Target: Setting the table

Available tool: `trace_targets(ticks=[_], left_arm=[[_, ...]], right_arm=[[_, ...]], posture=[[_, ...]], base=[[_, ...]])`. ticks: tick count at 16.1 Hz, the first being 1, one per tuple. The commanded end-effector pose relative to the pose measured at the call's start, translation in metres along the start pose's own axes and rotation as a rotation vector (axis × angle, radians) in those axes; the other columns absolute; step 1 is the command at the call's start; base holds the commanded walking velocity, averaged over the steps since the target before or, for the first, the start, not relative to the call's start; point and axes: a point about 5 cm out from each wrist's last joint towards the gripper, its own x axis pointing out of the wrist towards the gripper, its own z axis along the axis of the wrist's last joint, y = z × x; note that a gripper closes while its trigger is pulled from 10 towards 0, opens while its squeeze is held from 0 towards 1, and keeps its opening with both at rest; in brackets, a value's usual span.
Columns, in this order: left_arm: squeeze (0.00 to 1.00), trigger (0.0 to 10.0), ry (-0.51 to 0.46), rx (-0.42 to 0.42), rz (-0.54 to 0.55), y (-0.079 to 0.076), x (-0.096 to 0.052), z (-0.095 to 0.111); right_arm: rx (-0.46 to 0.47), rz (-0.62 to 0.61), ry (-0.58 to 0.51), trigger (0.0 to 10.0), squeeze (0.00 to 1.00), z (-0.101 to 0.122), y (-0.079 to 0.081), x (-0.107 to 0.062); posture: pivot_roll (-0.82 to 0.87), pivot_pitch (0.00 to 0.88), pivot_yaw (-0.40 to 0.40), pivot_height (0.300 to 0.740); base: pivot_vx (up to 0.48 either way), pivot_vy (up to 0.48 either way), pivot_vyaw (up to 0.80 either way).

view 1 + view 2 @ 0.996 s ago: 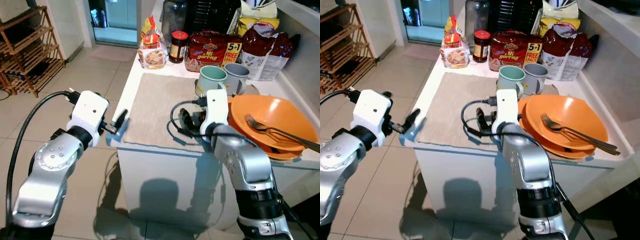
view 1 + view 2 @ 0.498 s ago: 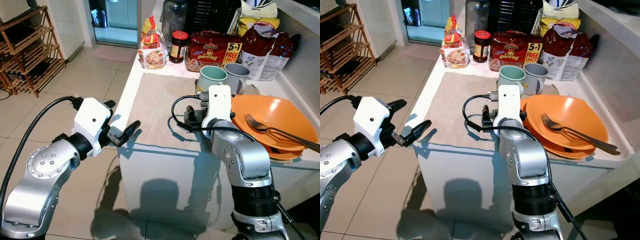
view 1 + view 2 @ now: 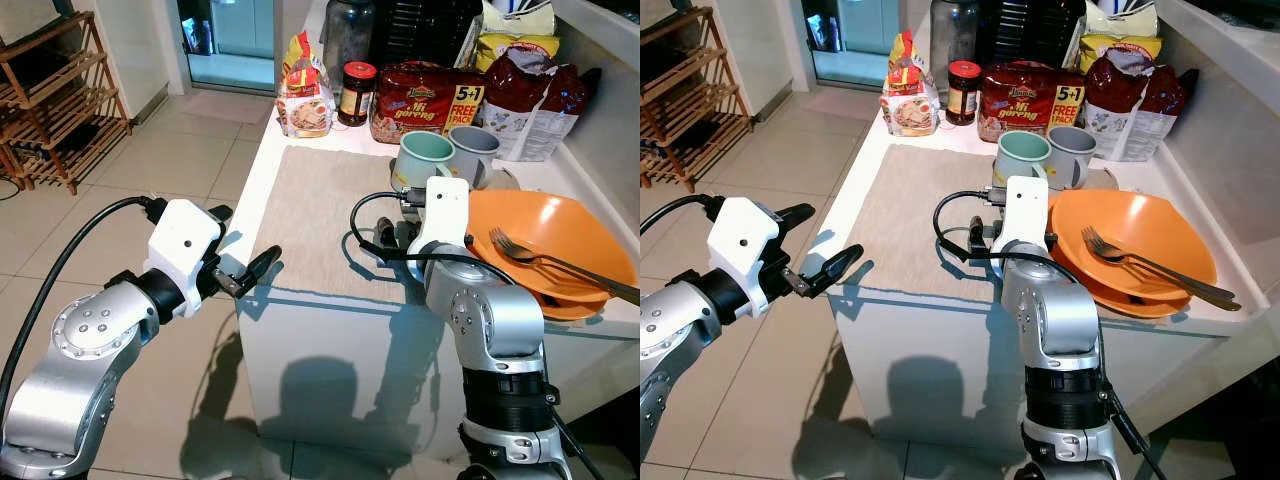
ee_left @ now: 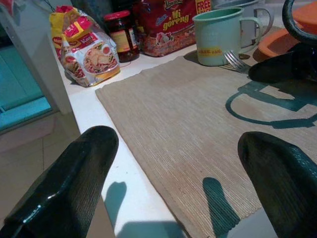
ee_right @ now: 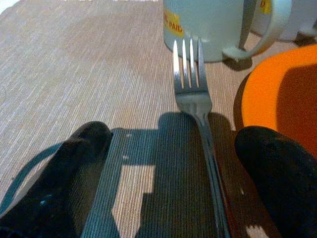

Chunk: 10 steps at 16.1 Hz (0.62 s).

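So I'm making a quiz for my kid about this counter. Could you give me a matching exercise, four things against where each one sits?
Things:
1. fork
2. second fork
3. jar
4. green mug

Places:
A. in the orange bowl
B. at the back, beside the noodle pack
C. flat on the placemat, between the right gripper's fingers
D. on the placemat's far edge, next to the grey mug

Pairs: 1-C, 2-A, 3-B, 4-D

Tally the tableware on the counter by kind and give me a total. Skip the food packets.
Placemat: 1
Orange bowl: 1
Orange plate: 1
Mugs: 2, mint green and grey
Forks: 2, one in the bowl, one on the placemat
Total: 7
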Motion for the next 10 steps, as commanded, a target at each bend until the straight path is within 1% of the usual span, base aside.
trace_targets(ticks=[1, 2, 4, 5, 6, 7, 8, 9, 10], left_arm=[[0.00, 10.0, 0.001, 0.027, -0.013, -0.002, 0.001, 0.002], [0.00, 10.0, -0.003, 0.028, -0.011, -0.002, 0.001, 0.003], [0.00, 10.0, -0.006, 0.027, -0.011, -0.002, 0.001, 0.003], [0.00, 10.0, -0.008, 0.028, -0.015, -0.003, 0.001, 0.004], [0.00, 10.0, -0.011, 0.028, -0.018, -0.003, 0.001, 0.004], [0.00, 10.0, -0.014, 0.028, -0.026, -0.004, 0.001, 0.005], [0.00, 10.0, -0.016, 0.029, -0.033, -0.005, 0.001, 0.005], [0.00, 10.0, -0.019, 0.025, -0.052, -0.007, 0.001, 0.006], [0.00, 10.0, -0.020, 0.023, -0.067, -0.009, 0.001, 0.006]], right_arm=[[0.022, 0.010, 0.045, 10.0, 0.00, -0.007, -0.004, 0.002], [0.030, 0.035, 0.066, 10.0, 0.00, -0.009, -0.005, 0.004], [0.044, 0.048, 0.079, 10.0, 0.00, -0.010, -0.007, 0.004], [0.066, 0.058, 0.107, 10.0, 0.00, -0.012, -0.010, 0.005], [0.069, 0.050, 0.120, 10.0, 0.00, -0.014, -0.012, 0.006], [0.076, 0.045, 0.137, 7.4, 0.00, -0.016, -0.014, 0.006], [0.079, 0.043, 0.151, 6.3, 0.00, -0.019, -0.015, 0.007], [0.081, 0.040, 0.159, 1.1, 0.00, -0.020, -0.016, 0.007], [0.084, 0.039, 0.164, 0.0, 0.00, -0.020, -0.017, 0.007]], posture=[[0.05, 0.000, -0.069, 0.740], [0.05, 0.000, -0.069, 0.740], [0.05, 0.000, -0.070, 0.740], [0.05, 0.000, -0.071, 0.740], [0.04, 0.000, -0.071, 0.740], [0.04, 0.000, -0.071, 0.740], [0.04, 0.000, -0.069, 0.740], [0.05, 0.000, -0.069, 0.740], [0.05, 0.000, -0.068, 0.740]], base=[[0.000, 0.000, 0.00], [0.000, 0.000, 0.00], [0.000, 0.000, 0.00], [0.000, 0.000, 0.00], [0.000, 0.000, 0.00], [0.000, 0.000, 0.00], [0.000, 0.000, 0.00], [0.000, 0.000, 0.00], [0.000, 0.000, 0.00]])
